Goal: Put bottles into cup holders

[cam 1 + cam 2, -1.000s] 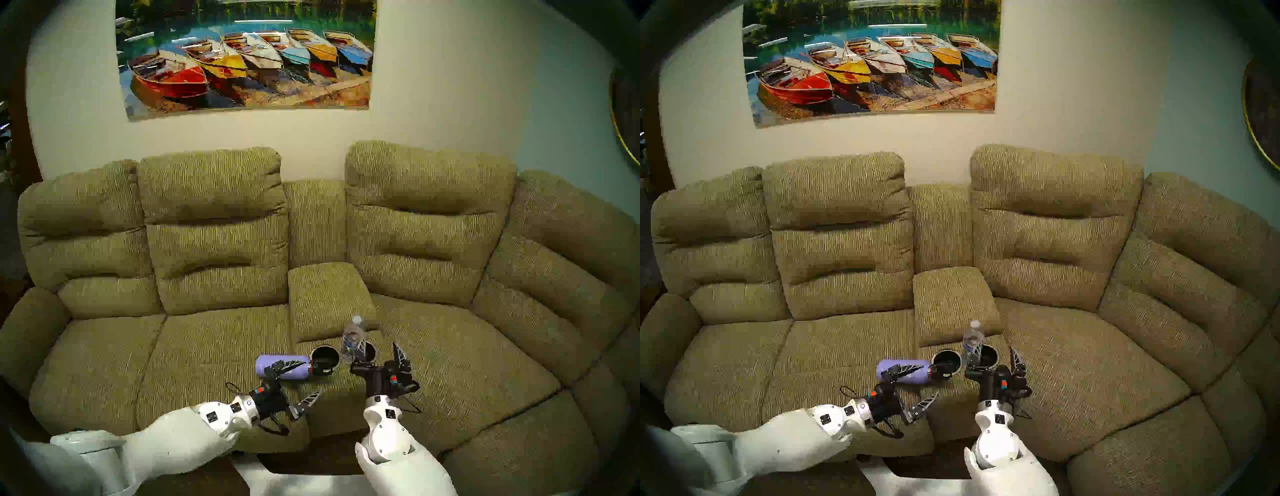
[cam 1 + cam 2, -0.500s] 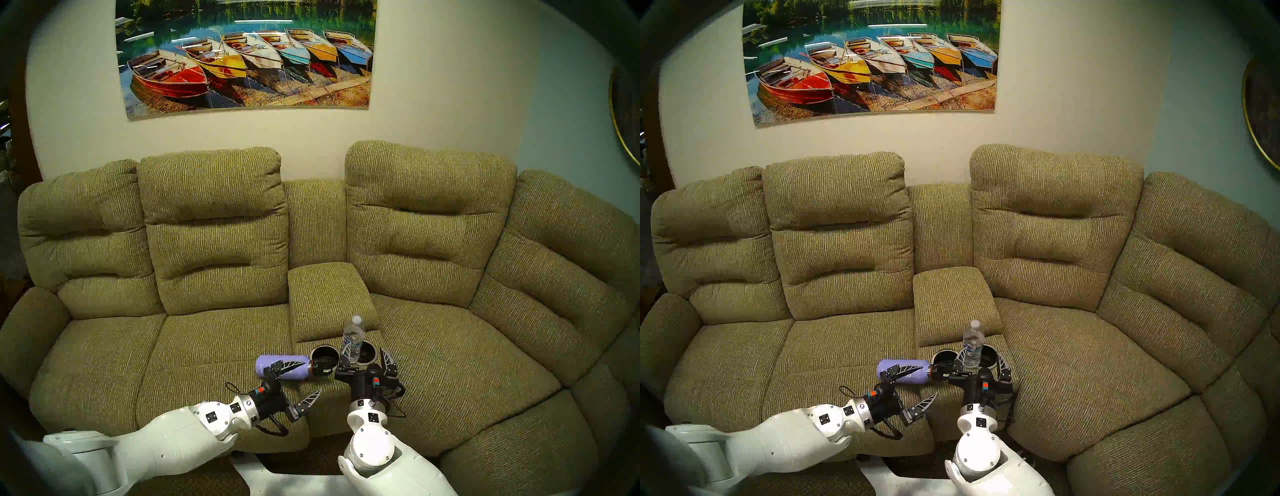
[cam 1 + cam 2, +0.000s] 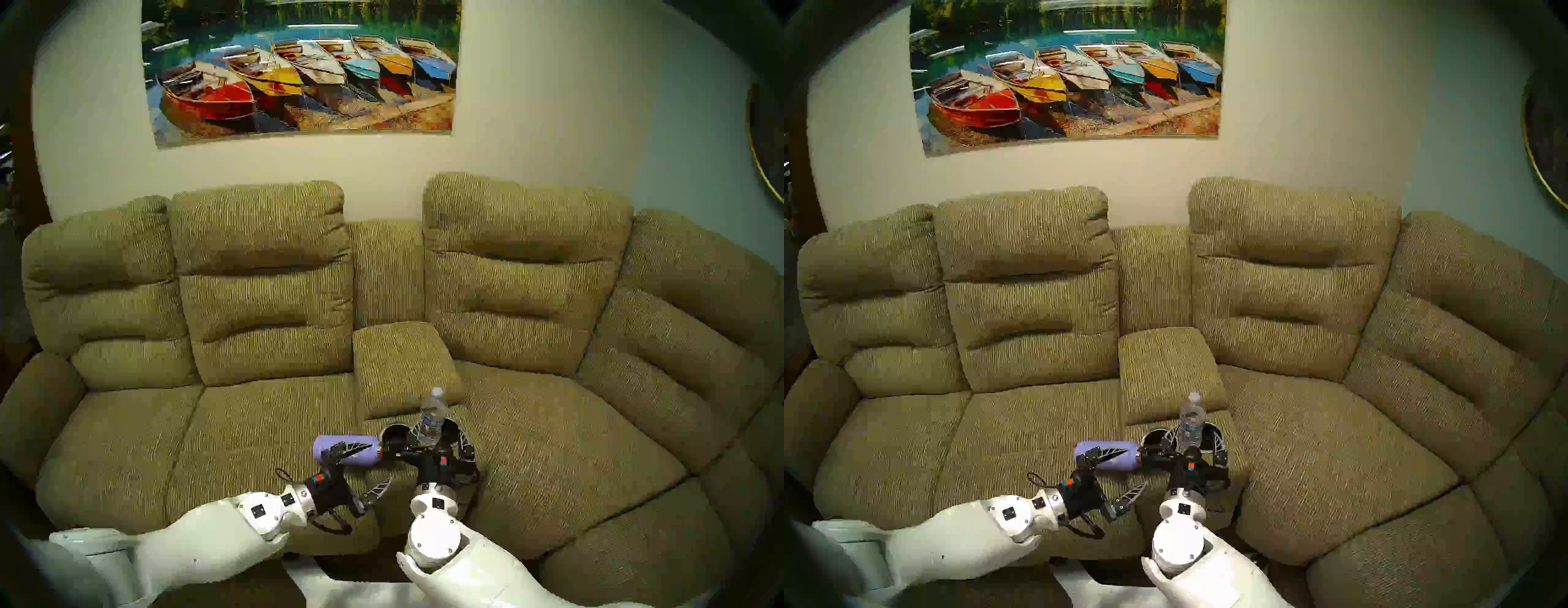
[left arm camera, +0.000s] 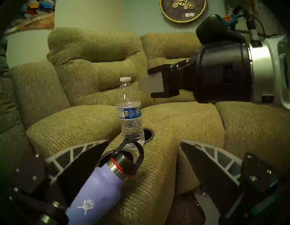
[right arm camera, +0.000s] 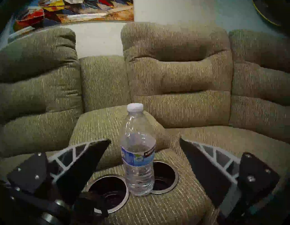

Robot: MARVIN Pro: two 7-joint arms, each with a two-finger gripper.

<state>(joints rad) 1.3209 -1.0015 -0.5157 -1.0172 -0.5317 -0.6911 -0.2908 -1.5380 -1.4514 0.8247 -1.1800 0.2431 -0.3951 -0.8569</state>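
A clear water bottle [image 3: 432, 414] [image 5: 138, 157] with a white cap stands upright on the olive console, between two silver-rimmed cup holders, the left [image 5: 108, 175] and the right [image 5: 176, 177]. My right gripper [image 3: 439, 437] [image 5: 145, 140] is open, one finger on each side of the bottle, not touching it. A lavender flask [image 3: 345, 450] [image 4: 97, 188] lies on its side, its black loop cap [image 4: 138, 154] over the left holder's rim. My left gripper [image 3: 369, 469] [image 4: 144, 142] is open, with one finger along the flask.
A padded console cushion [image 3: 403, 365] rises right behind the holders. Sofa seats [image 3: 551, 446] spread to both sides, with backrests behind. The sofa's front edge [image 3: 339, 547] lies under my forearms. My two wrists are close together in front of the console.
My right gripper has moved left and forward, from beside the right holder to straddling the water bottle. The bottle, the flask and my left gripper have stayed in place.
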